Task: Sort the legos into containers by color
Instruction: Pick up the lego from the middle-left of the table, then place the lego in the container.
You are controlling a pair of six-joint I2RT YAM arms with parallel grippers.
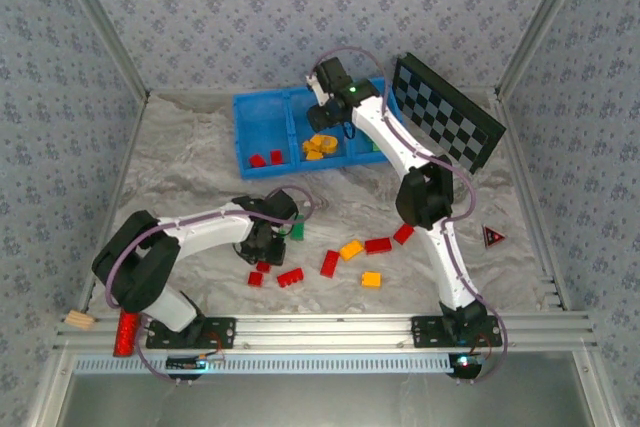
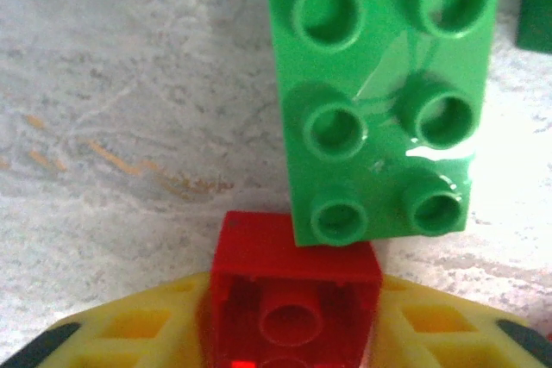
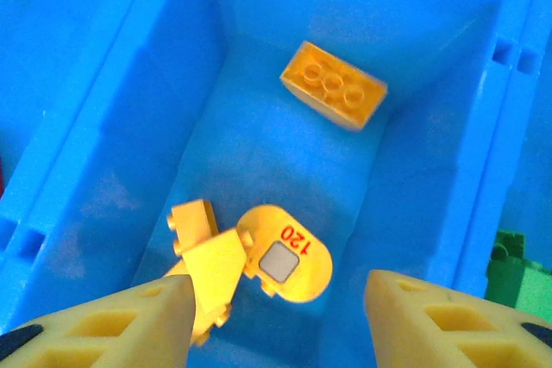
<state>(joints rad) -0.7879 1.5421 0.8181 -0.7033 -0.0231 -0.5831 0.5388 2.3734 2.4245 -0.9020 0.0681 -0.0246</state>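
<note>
Top external: blue tray (image 1: 262, 115) at the far side, with red bricks (image 1: 267, 158) in its left compartment and orange-yellow bricks (image 1: 320, 145) in the middle one, under the right gripper (image 1: 323, 119). Loose bricks (image 1: 329, 263) lie on the table (image 1: 190, 172) near the left gripper (image 1: 265, 245). Left wrist: fingers (image 2: 129, 333) are closing on a red brick (image 2: 293, 290), and a green brick (image 2: 379, 101) touches its far edge. Right wrist: jaws wide apart with nothing between them, above an orange brick (image 3: 334, 85) and yellow pieces (image 3: 207, 265).

Red lego (image 2: 293, 252), green lego (image 2: 379, 92), orange-yellow legos (image 3: 335, 85), blue tray (image 3: 112, 127) and black-and-white checkered board (image 1: 445, 112).
</note>
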